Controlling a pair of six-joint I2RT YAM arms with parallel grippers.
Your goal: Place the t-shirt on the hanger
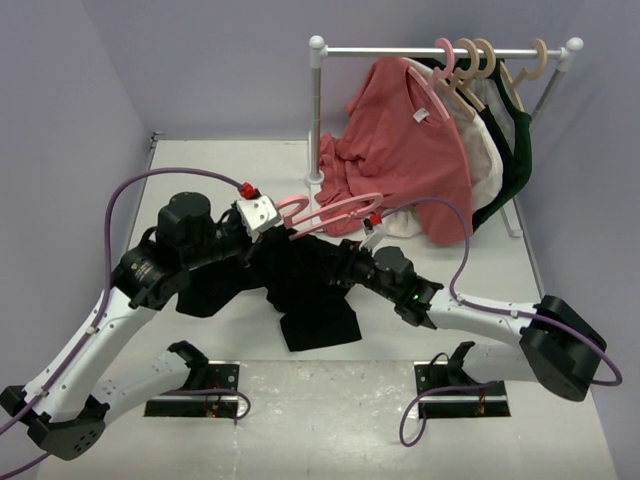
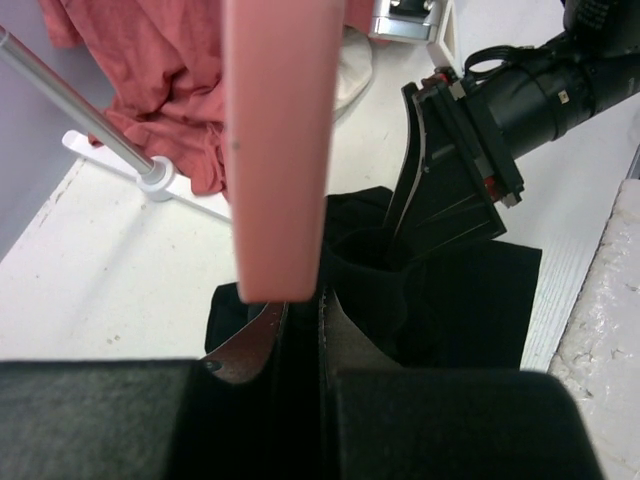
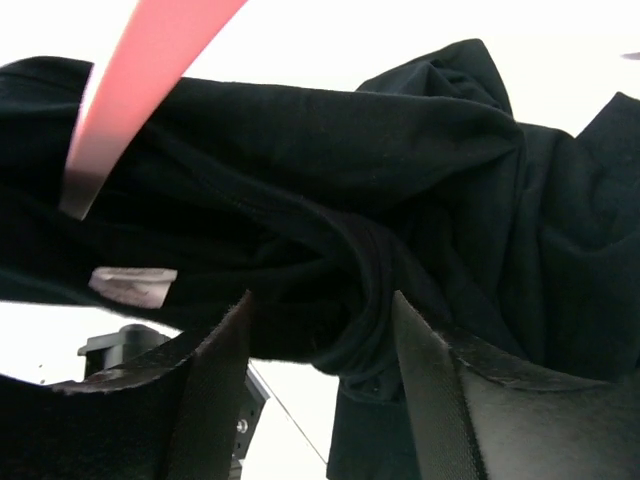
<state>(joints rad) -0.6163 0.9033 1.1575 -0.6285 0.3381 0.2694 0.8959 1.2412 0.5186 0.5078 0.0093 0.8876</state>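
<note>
The black t-shirt [image 1: 312, 300] lies bunched in the middle of the table, partly draped over both grippers. My left gripper [image 1: 283, 232] is shut on the thin pink hanger [image 1: 335, 208], which points right over the shirt. In the left wrist view the hanger [image 2: 280, 150] rises from the closed gripper [image 2: 303, 302], with the shirt [image 2: 455, 300] beyond. My right gripper [image 1: 347, 262] is buried in the cloth. In the right wrist view my right gripper [image 3: 320, 305] has its jaws wide apart around a rolled fold of the shirt [image 3: 350, 150], near a white label [image 3: 132, 284]. The hanger [image 3: 130, 90] crosses above.
A white clothes rail [image 1: 316, 110] stands at the back right. It carries a salmon-red shirt [image 1: 410, 140] on a pink hanger, a white garment and a dark green garment [image 1: 520, 150] on beige hangers. The rail's foot [image 2: 150, 178] is close to the left gripper.
</note>
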